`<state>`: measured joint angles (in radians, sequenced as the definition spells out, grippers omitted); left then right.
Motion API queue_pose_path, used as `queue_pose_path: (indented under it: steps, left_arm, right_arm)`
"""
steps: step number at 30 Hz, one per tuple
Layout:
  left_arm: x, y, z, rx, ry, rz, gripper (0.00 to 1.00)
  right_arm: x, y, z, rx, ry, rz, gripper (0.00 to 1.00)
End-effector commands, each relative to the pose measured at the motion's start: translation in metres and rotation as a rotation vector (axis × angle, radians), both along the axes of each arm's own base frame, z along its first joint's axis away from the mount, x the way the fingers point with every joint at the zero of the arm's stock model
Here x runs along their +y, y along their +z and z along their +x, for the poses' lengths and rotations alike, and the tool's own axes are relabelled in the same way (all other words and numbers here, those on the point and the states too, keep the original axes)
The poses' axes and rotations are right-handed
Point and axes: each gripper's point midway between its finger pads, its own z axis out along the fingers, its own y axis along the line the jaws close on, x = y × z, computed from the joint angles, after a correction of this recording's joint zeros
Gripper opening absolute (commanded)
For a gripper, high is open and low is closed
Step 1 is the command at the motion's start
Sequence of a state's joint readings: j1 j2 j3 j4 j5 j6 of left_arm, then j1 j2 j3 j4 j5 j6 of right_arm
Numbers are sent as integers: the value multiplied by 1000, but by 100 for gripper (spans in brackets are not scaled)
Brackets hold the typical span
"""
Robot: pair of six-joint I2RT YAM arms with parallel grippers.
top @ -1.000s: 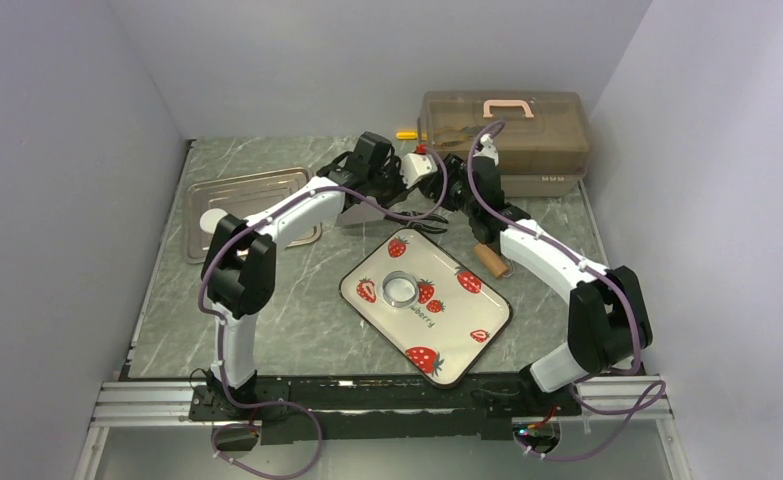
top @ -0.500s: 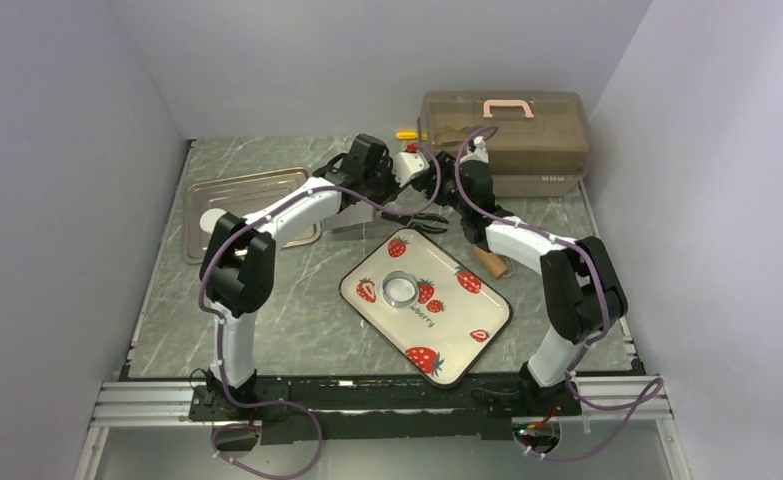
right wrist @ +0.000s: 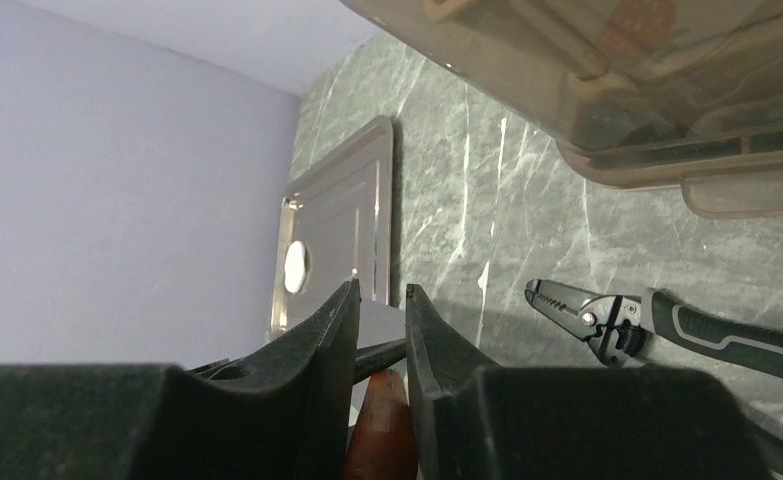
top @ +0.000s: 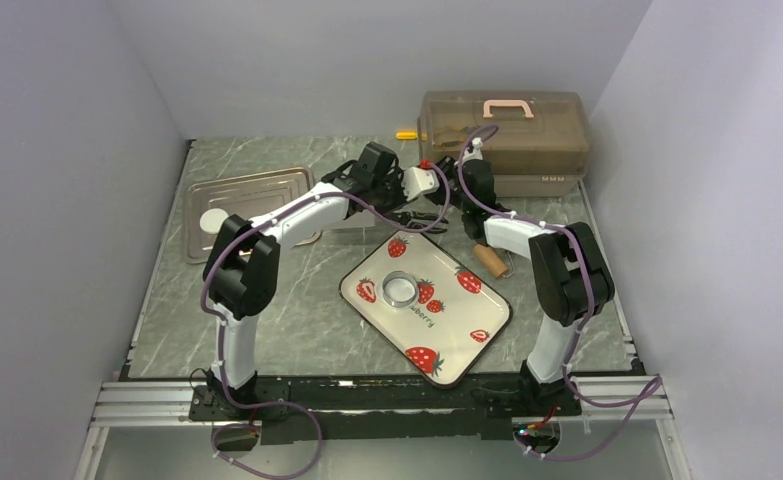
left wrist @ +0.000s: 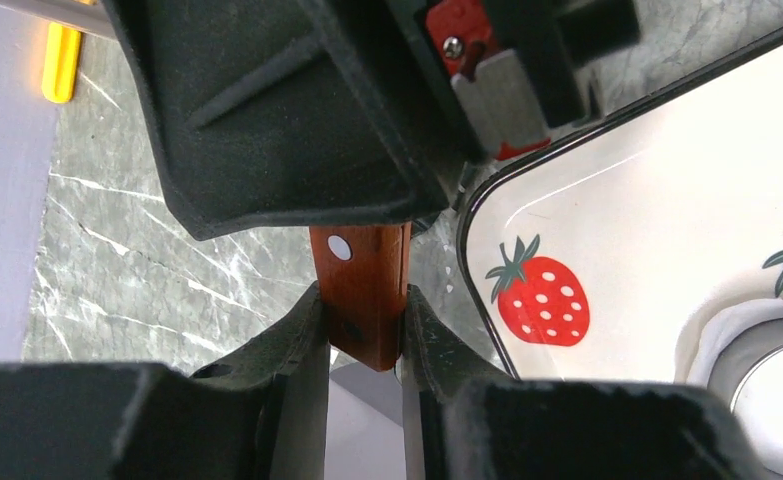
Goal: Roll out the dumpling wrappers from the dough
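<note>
A small white round of dough [top: 212, 220] [right wrist: 294, 266] lies on the steel tray [top: 267, 190] at the left. A metal ring [top: 400, 288] stands on the strawberry plate [top: 447, 335] [left wrist: 647, 230], with a white edge of dough [left wrist: 719, 335] showing around it. My left gripper [top: 410, 203] [left wrist: 362, 300] is shut on a red-brown wooden handle [left wrist: 362, 275] with a grey blade [left wrist: 367, 420] below. My right gripper [top: 445, 192] [right wrist: 382, 295] meets it from the right, jaws closed on the same handle [right wrist: 377, 430]. The brown wooden roller [top: 491, 260] lies right of the plate.
A brown toolbox [top: 502, 135] [right wrist: 617, 80] with a pink handle stands at the back right. Black-handled pliers [top: 425, 215] [right wrist: 617, 325] lie on the table under the grippers. A yellow item [top: 405, 134] [left wrist: 62, 60] lies by the back wall.
My right arm folded in toward the left gripper, and its jaws closed around the handle. The left gripper kept its grip and barely moved.
</note>
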<state>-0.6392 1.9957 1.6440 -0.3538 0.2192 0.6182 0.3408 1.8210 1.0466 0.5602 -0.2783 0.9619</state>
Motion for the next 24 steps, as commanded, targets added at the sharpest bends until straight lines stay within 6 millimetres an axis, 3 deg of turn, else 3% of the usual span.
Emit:
queue_pose_path:
  steps: [1,2,4,5,6,10,16,19,24]
  left_arm:
    - [-18,47,9,-77,-19,-75,0]
    - [-19,51,11,-66,-10,-74,13]
    - [-18,49,9,-24,-11,-66,61]
    - [-17,49,6,-8,-20,-71,73]
    - [-16,51,3,3,-34,-82,78]
    - [-5,54,-8,26,-72,-113,79]
    - [-6,31,-29,152,-145,-89,78]
    - [-6,28,-28,158,-131,-100,80]
    - [-6,23,-30,166,-145,-96,76]
  right_arm:
    - [-1,10,-5,-7,26,-30,0]
    - [0,13,-6,-8,36,-33,0]
    - [-1,19,-8,-18,42,-50,0]
    - [-2,21,-9,-23,42,-62,0]
    - [-3,21,-10,-25,42,-76,0]
    - [-5,24,-13,-26,41,-88,0]
    - [6,59,-12,-139,87,-9,0]
    - [15,73,-17,-178,145,20,0]
    - [10,79,-25,-188,129,40,0]
